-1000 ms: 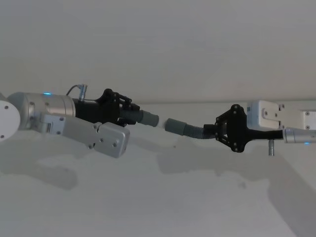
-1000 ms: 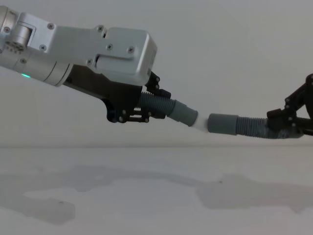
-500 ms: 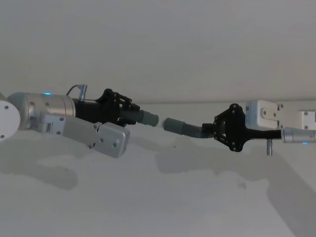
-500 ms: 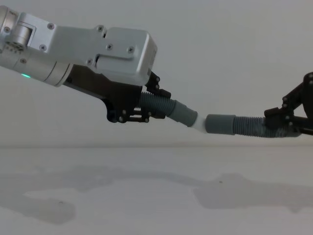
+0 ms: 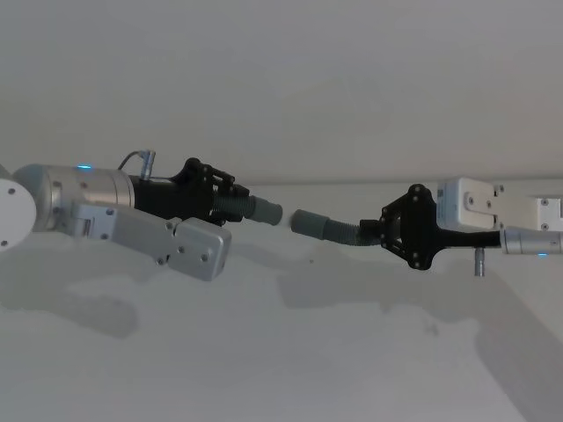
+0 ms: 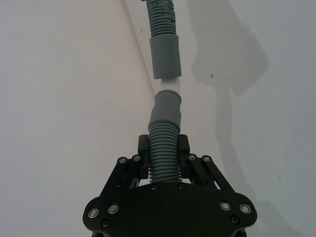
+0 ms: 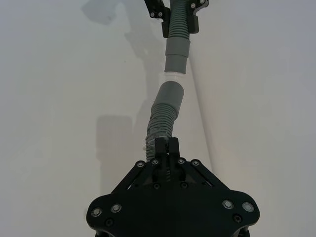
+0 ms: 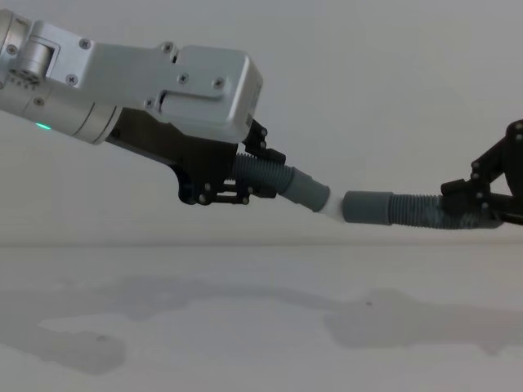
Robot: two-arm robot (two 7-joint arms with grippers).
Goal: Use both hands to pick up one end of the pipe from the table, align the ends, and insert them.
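Note:
Both pieces of the pipe hang in the air above the white table (image 5: 264, 352). My left gripper (image 5: 230, 199) is shut on the short ribbed piece (image 8: 265, 176), whose grey cuff (image 8: 307, 189) ends in a white tip (image 8: 331, 209). From the right, my right gripper (image 5: 376, 233) is shut on the longer ribbed piece (image 8: 417, 210). Its cuff (image 8: 366, 207) faces the white tip, almost touching it. In the left wrist view the tip (image 6: 167, 93) points straight at the cuff (image 6: 164, 57). The right wrist view shows the longer piece (image 7: 165, 111) bent slightly off line.
The table's far edge (image 5: 352, 182) meets a plain pale wall. Grey shadows of the arms lie on the table (image 8: 163, 306) below the pipe. A white mount (image 5: 471, 202) sits on my right arm behind the gripper.
My right gripper has shifted a little to the left, closing the gap between its cuff and the white tip. The left arm has stayed still.

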